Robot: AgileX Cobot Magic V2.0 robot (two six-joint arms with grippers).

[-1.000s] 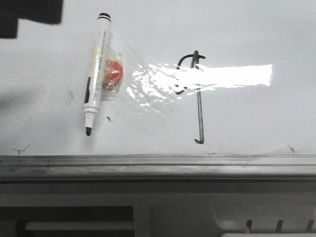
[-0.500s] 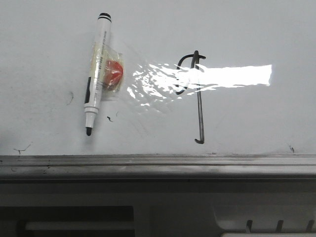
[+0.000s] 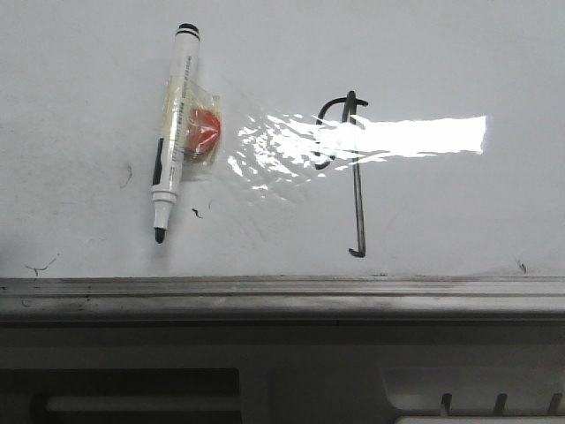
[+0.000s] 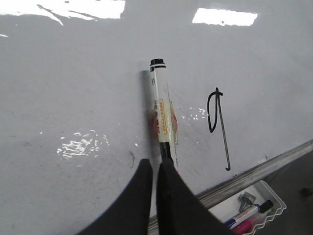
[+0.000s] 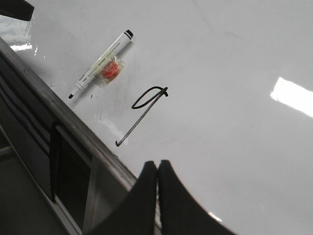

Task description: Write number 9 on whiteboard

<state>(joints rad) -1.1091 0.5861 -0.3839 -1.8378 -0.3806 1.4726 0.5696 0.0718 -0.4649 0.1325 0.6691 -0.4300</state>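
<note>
The number 9 (image 3: pixel 350 172) stands drawn on the whiteboard (image 3: pixel 441 53), right of centre, its loop partly lost in glare, so the writing step looks finished. The marker (image 3: pixel 172 132) lies uncapped on the board to the left of the figure, well apart, an orange lump (image 3: pixel 204 132) taped to its barrel. Both arms are clear of it: the left hand (image 4: pixel 155 169) shows fingers slightly apart and the right hand (image 5: pixel 157 169) fingers about together, holding nothing. Little seems left but to retire. A tray of spare markers (image 4: pixel 252 213) sits beyond the rail (image 3: pixel 282 291); nothing blocks the way
</note>
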